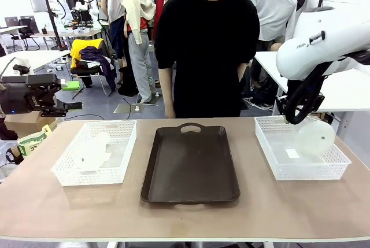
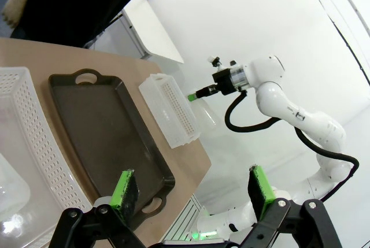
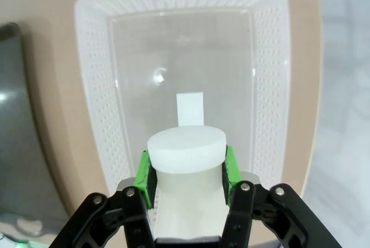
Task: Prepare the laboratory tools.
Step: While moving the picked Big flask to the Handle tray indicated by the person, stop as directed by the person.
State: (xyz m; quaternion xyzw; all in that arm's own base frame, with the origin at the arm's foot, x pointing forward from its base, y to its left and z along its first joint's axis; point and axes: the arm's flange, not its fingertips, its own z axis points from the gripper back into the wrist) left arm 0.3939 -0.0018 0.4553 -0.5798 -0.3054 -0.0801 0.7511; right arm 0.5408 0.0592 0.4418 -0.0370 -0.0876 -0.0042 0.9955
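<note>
One frosted conical flask (image 1: pixel 94 151) lies on its side in the left white basket (image 1: pixel 124 161); a corner of this flask (image 2: pixel 8 193) shows in the left wrist view. My right gripper (image 1: pixel 292 118) is shut on the neck of the other flask (image 1: pixel 315 138) and holds it tilted over the right white basket (image 1: pixel 277 164). The right wrist view shows the green pads clamped on that flask's neck (image 3: pixel 185 152) above the basket floor (image 3: pixel 185 57). My left gripper (image 2: pixel 192 193) stands open and empty beyond the table's left end (image 1: pixel 66 106), pointing across the table.
A dark brown tray (image 1: pixel 191 164) lies between the baskets, nothing on it. A person in black (image 1: pixel 205 51) stands at the far edge. A small white label (image 3: pixel 189 109) lies on the right basket's floor.
</note>
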